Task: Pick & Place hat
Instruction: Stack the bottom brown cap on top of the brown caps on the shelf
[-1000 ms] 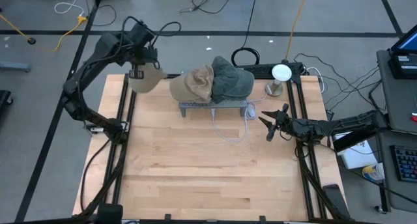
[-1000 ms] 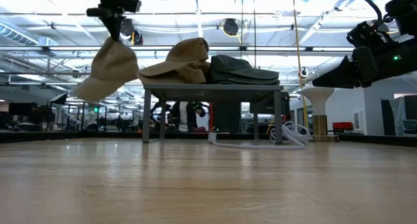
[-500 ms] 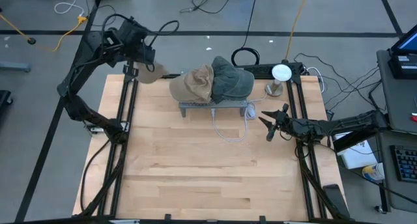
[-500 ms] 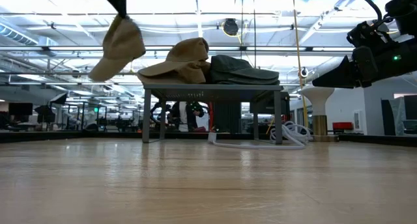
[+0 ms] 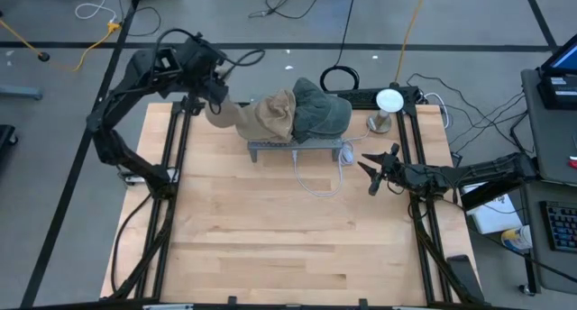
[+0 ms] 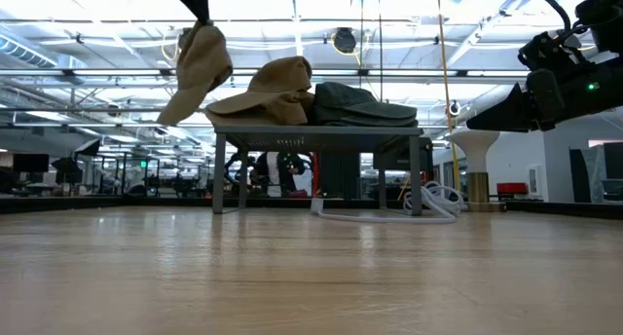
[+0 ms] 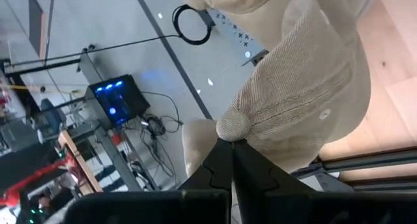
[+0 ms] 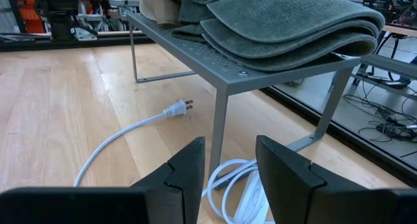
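A tan corduroy hat (image 6: 198, 67) hangs in the air just left of a grey metal rack (image 5: 296, 148), with my left gripper (image 7: 232, 144) shut on it above the table's far left. Resting on top of the rack are a second tan hat (image 5: 268, 116) and a grey-green hat (image 5: 322, 112). At the table's right edge my right gripper (image 5: 370, 170) waits open and low, pointing at the rack, with nothing between its fingers (image 8: 189, 165). My left gripper pinches the round button on top of the hat's crown (image 7: 232, 125) between its two fingertips. The fingers come slanting down from above. The hat hangs below them, clear of table and rack, with its brim (image 6: 175, 111) pointing down and away from the rack.
A white power cable (image 5: 315, 179) lies coiled on the table in front of the rack's right leg. A white round-headed stand (image 5: 389, 101) is at the far right corner. The near half of the wooden table (image 5: 288, 256) is bare.
My left gripper has risen and gone toward the rack, rolling its wrist, still shut on the hat. The hat has been carried up and to the right with it and has turned, so it now hangs close beside the tan hat on the rack.
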